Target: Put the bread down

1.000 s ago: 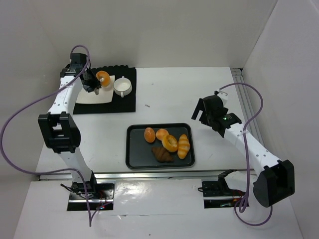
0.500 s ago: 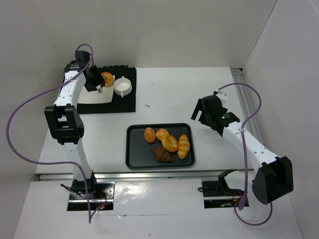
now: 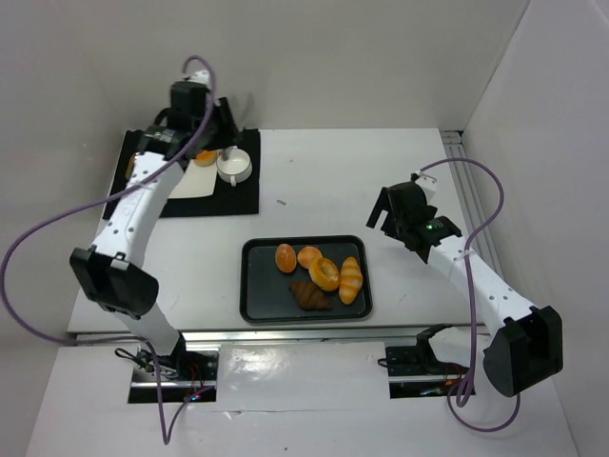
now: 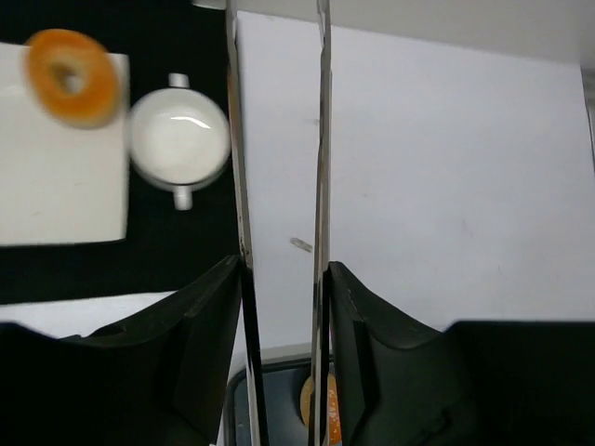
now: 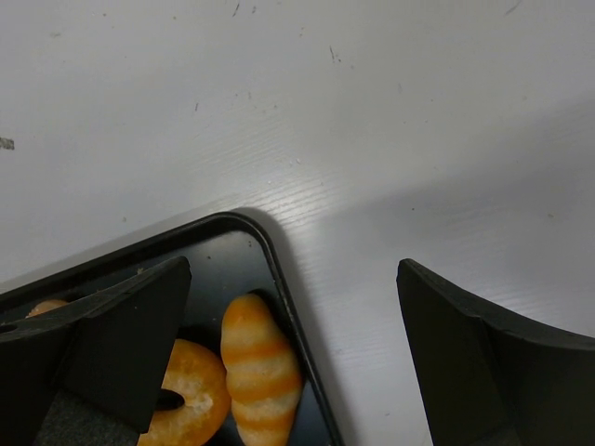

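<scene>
Bread (image 4: 72,65): golden-orange ring, darker at the hole; plate (image 4: 56,186) plain white, cup (image 4: 178,139) white inside and out, mat (image 4: 139,265) under them flat black. Tray (image 3: 255,307) dark grey-black, holding orange buns (image 3: 285,258), one dark brown croissant (image 3: 310,296) and a roll (image 5: 262,372) banded orange and pale yellow. Table (image 3: 381,171) white with a few small dark specks; left arm (image 3: 143,205) and right arm (image 3: 476,281) white with black joints, cables (image 3: 38,238) purple

Left claw (image 4: 276,37) partly open, right claw (image 5: 293,279) seemingly open.
</scene>
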